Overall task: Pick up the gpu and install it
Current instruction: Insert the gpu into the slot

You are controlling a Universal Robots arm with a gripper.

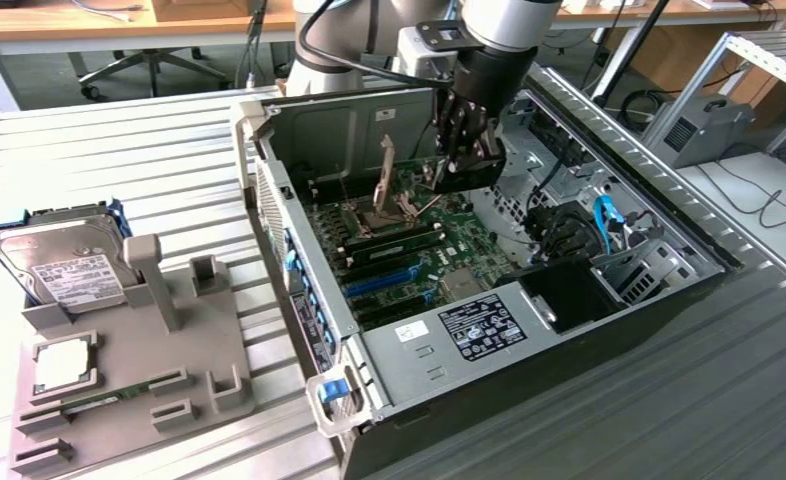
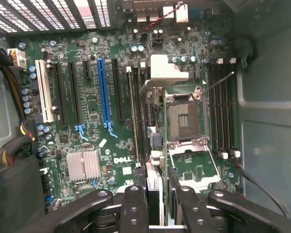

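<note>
One thin black graphics card [image 1: 473, 172] is clamped in my gripper [image 1: 467, 150], hanging inside the open computer case [image 1: 407, 390] above the green circuit board [image 1: 420, 250]. In the wrist view the card [image 2: 157, 160] runs edge-on like a blade between my black, jointed fingers [image 2: 136, 204], with a pale metal piece on it close to the gripper [image 2: 159, 194].

Several things crowd the space under the card. Seen from the exterior view, the processor socket's hinged metal frame [image 1: 386, 185] stands tilted up at about nine o'clock from my gripper. A long blue slot lies toward seven o'clock. A black boxy block [image 1: 573, 295] sits at about four o'clock, with a blue cable [image 1: 604, 220] just above it.

From the wrist view, the board carries a row of long narrow slots: one white [image 2: 44, 92], one blue [image 2: 103, 92], the others black. A finned silver heat sink [image 2: 83, 165] sits near them. The square socket [image 2: 183, 119] lies open, its bent steel lid [image 2: 161, 73] raised.

Outside the case, at nine o'clock in the exterior view, a silver hard drive [image 1: 60, 265] with a white label leans in a grey plastic holder [image 1: 140, 380] on the ribbed metal worktop [image 1: 126, 160].
</note>
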